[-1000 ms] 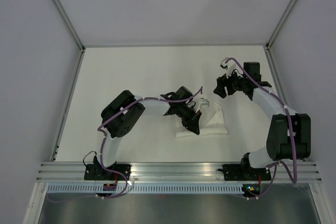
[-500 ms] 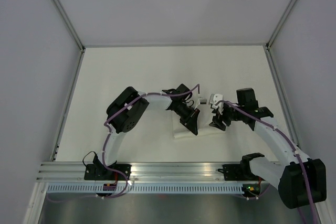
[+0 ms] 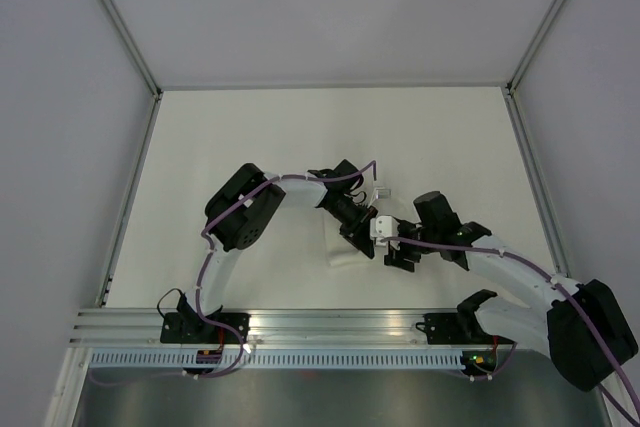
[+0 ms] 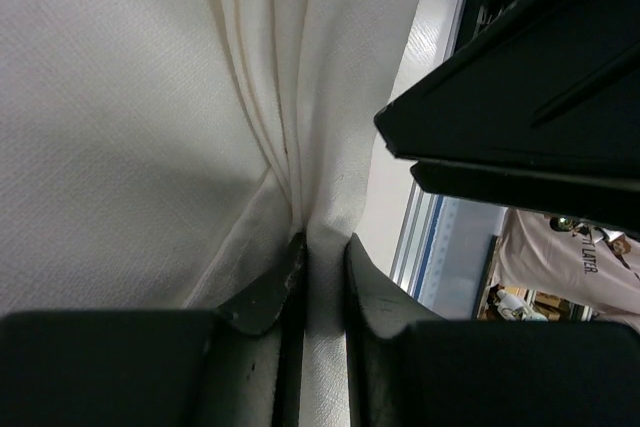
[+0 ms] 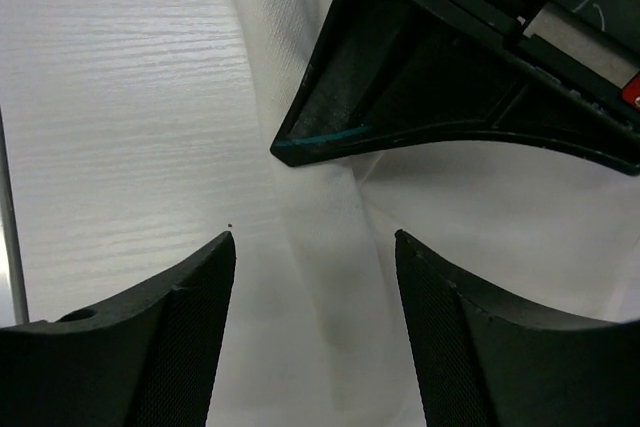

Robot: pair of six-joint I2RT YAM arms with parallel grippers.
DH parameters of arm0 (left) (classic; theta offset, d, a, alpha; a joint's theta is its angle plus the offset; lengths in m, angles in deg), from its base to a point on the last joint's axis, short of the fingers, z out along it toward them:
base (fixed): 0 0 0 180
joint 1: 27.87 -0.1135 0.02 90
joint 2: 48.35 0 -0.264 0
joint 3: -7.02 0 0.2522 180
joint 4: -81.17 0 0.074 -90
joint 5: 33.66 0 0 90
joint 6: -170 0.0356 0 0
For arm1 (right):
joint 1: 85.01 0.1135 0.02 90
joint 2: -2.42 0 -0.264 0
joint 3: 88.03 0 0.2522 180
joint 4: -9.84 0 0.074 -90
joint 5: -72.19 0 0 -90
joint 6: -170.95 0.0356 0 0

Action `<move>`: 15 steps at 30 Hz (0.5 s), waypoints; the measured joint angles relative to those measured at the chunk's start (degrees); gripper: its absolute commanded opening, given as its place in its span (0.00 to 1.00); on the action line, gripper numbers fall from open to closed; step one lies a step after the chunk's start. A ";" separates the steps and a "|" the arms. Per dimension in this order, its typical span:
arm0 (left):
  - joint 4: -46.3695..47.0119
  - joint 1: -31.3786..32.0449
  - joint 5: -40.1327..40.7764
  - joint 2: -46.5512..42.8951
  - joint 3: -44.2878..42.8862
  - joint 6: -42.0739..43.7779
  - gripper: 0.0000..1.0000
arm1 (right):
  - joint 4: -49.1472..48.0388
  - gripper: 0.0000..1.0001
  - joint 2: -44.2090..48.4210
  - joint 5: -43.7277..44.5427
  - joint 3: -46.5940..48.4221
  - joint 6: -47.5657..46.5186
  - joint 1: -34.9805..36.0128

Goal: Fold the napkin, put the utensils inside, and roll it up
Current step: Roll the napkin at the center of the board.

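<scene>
The white napkin point(image 3: 340, 250) lies bunched on the table's near middle, mostly hidden under both grippers. My left gripper point(image 3: 364, 238) is shut on a fold of the napkin point(image 4: 330, 147), with cloth pinched between its fingers point(image 4: 268, 292). My right gripper point(image 3: 398, 255) is open, right beside the left one, its fingers point(image 5: 190, 327) straddling a ridge of the napkin point(image 5: 320, 247) without touching it. The left gripper's black body point(image 5: 470, 77) fills the top of the right wrist view. The utensils are not visible in any view.
The white table point(image 3: 250, 137) is walled by grey panels on the left, back and right. An aluminium rail point(image 3: 340, 322) runs along the near edge. Both arms reach in over the table's near middle.
My right arm has swung toward the near edge and slightly left to the napkin, ending beside the left gripper. The left gripper has stayed on the napkin, shifting slightly.
</scene>
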 measured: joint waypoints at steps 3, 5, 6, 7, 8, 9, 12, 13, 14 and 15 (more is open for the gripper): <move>-0.13 -0.09 -0.15 0.13 -0.11 -0.04 0.02 | -3.06 0.71 -0.09 2.25 -0.90 0.48 3.10; -0.17 -0.11 -0.42 0.28 -0.22 -0.09 0.02 | -5.33 0.70 -0.50 3.78 -1.44 0.85 5.35; -0.17 -0.17 -0.59 0.37 -0.22 -0.15 0.02 | -6.34 0.69 -0.76 4.42 -1.75 0.92 6.19; -0.17 -0.22 -0.79 0.44 -0.22 -0.20 0.02 | -7.43 0.68 -1.16 5.18 -2.19 1.07 7.19; -0.31 -0.26 -0.98 0.50 -0.22 -0.22 0.02 | -8.33 0.67 -1.51 5.86 -2.69 1.20 8.20; -0.42 -0.37 -1.09 0.57 -0.22 -0.22 0.02 | -9.05 0.66 -1.84 6.51 -3.19 1.36 8.98; -0.92 -0.44 -1.51 0.70 -0.22 -0.24 0.02 | -11.39 0.60 -2.84 8.26 -4.26 1.42 10.56; -1.03 -0.48 -1.64 0.72 -0.22 -0.24 0.02 | -12.13 0.59 -3.28 8.83 -4.42 1.49 10.84; -1.14 -0.48 -1.73 0.76 -0.22 -0.24 0.02 | -13.03 0.58 -3.69 9.42 -4.55 1.57 11.06; -1.18 -0.52 -1.79 0.79 -0.22 -0.24 0.02 | -13.66 0.57 -4.13 9.86 -4.66 1.62 11.19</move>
